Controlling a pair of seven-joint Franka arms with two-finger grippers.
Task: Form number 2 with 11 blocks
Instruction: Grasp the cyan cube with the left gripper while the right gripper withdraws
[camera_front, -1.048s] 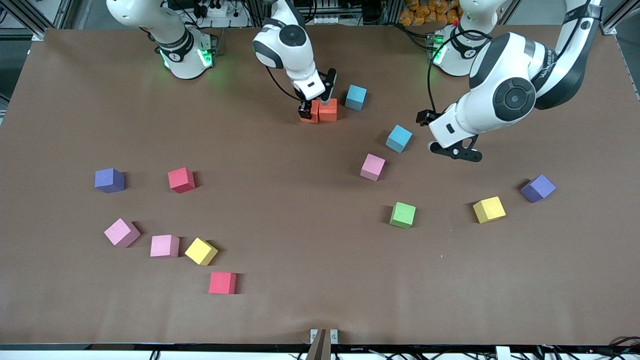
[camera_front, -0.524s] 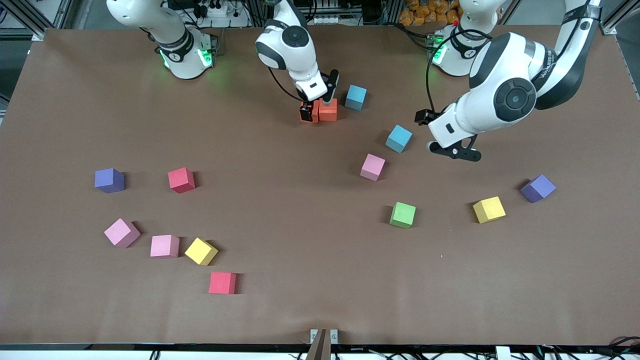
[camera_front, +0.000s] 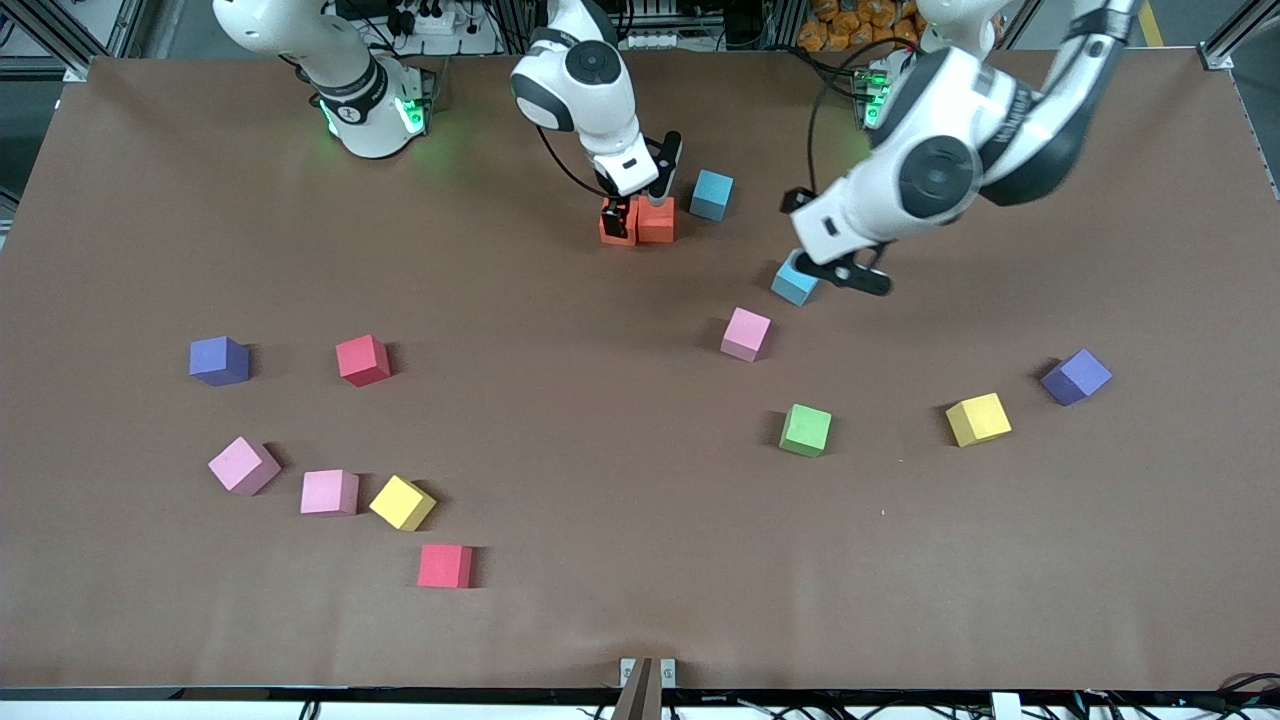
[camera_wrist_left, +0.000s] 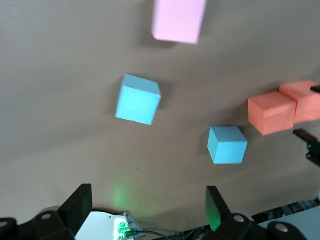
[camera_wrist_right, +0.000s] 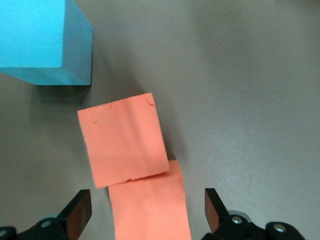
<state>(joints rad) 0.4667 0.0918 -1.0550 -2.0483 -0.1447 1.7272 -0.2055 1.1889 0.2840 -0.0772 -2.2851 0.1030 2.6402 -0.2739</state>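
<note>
Now my open right gripper (camera_front: 640, 190) sits over two orange blocks (camera_front: 637, 221); my open left gripper (camera_front: 835, 272) should first move across to the blue block (camera_front: 795, 285) beside the orange ones, then lower.

Two orange blocks (camera_front: 638, 221) touching; other blocks (camera_front: 746, 334) scattered

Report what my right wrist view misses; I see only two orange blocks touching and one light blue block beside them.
Observer: A second light blue block lies toward the left arm's end of the table, nearer to the front camera than the first light blue block.
Operator: Say where the left gripper is.
Observer: The left gripper hangs open over that second light blue block, not gripping it.
Operator: Name the loose block closest to that one.
Observer: A pink block, nearer to the front camera than the second light blue block and touching nothing.
</note>
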